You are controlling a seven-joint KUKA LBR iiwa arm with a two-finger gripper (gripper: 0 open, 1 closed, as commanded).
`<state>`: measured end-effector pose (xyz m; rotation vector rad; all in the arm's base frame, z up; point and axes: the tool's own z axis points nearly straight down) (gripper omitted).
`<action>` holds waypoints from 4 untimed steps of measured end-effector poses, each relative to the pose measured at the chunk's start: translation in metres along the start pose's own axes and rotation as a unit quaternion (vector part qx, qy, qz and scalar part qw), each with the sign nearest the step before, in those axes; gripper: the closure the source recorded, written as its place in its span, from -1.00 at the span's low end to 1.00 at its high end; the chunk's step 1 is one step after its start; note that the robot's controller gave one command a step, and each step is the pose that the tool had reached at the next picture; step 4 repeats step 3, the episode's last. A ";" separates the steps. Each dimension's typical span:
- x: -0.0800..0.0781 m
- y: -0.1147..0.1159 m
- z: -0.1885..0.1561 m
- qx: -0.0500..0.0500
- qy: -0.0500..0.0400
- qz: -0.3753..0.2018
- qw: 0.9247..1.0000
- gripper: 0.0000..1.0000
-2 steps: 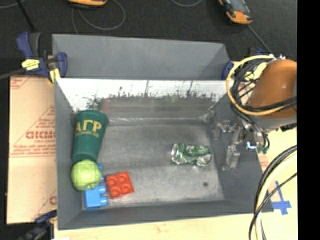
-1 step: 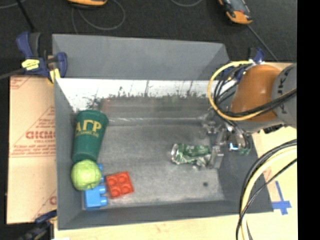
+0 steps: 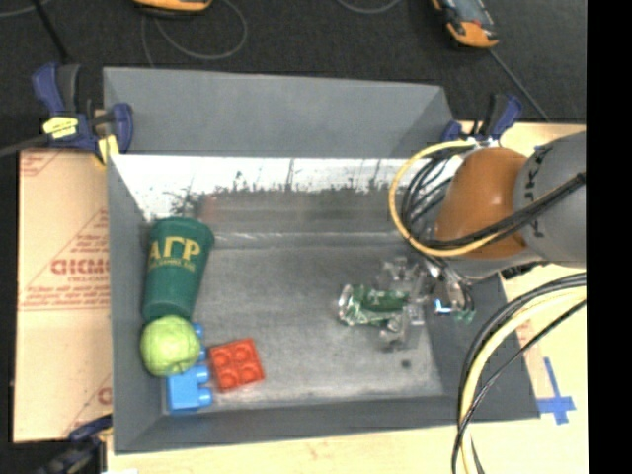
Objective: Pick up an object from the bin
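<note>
Orange-capped and looped with black and yellow cables, the arm [image 3: 484, 205] comes in from the right of the frame, with its end effector [image 3: 420, 299] low over the right part of the grey bin [image 3: 296, 181]. Just beside it, on its left, we see a crumpled green-and-silver thing [image 3: 367, 306] lying on the bin floor right of centre. We cannot tell whether the two touch, nor whether the end effector is apart, together or clamped on that thing. Well apart, along the bin's left wall, a dark green cup [image 3: 176, 265] with pale lettering lies on its side. A lime-green ball [image 3: 168, 346] rests against the cup's lower end, with a blue brick [image 3: 188, 391] and a red brick [image 3: 236, 364] close together at the lower left.
</note>
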<state>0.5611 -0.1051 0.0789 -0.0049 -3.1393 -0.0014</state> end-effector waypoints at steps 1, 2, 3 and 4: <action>0.010 0.019 -0.022 0.001 -0.002 -0.109 0.994 1.00; 0.010 0.019 -0.022 0.001 -0.002 -0.110 0.994 1.00; 0.006 0.024 -0.168 0.002 -0.004 -0.136 0.991 1.00; 0.006 0.024 -0.168 0.002 -0.004 -0.136 0.991 1.00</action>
